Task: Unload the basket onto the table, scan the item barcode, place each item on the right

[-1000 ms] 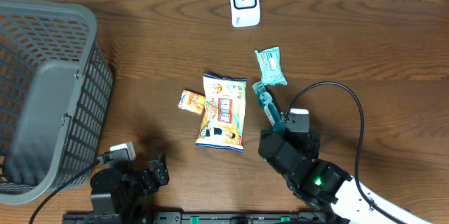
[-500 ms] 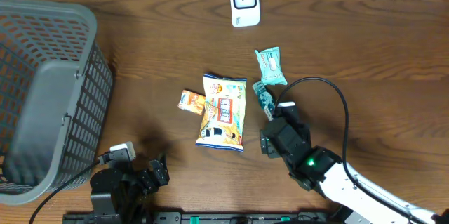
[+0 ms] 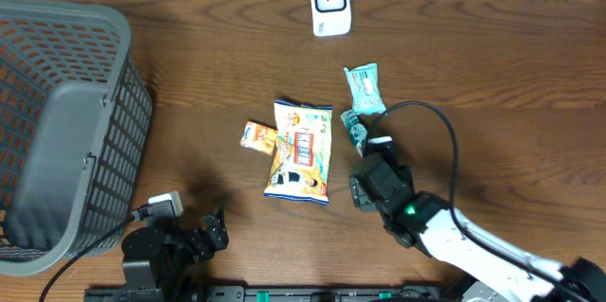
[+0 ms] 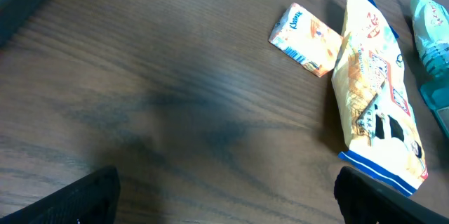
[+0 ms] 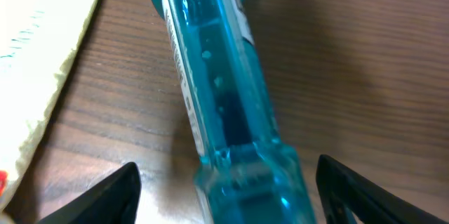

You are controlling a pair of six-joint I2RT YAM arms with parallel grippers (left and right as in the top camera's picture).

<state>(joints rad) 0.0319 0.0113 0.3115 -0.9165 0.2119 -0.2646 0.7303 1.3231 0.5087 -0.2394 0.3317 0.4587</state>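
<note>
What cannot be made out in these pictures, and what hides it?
Blue bottle: overhead, the right arm covers most of it. In the right wrist view the bottom edge cuts off its end and the label print is blurred; no barcode shows.
Yellow snack bag: its print is blurred in the left wrist view, too small overhead.
Basket: cut off by the overhead view's left edge.

Clear glossy blue plastic tube [image 5: 210, 97] on matt wood-grain table [image 5: 365, 69]
</note>
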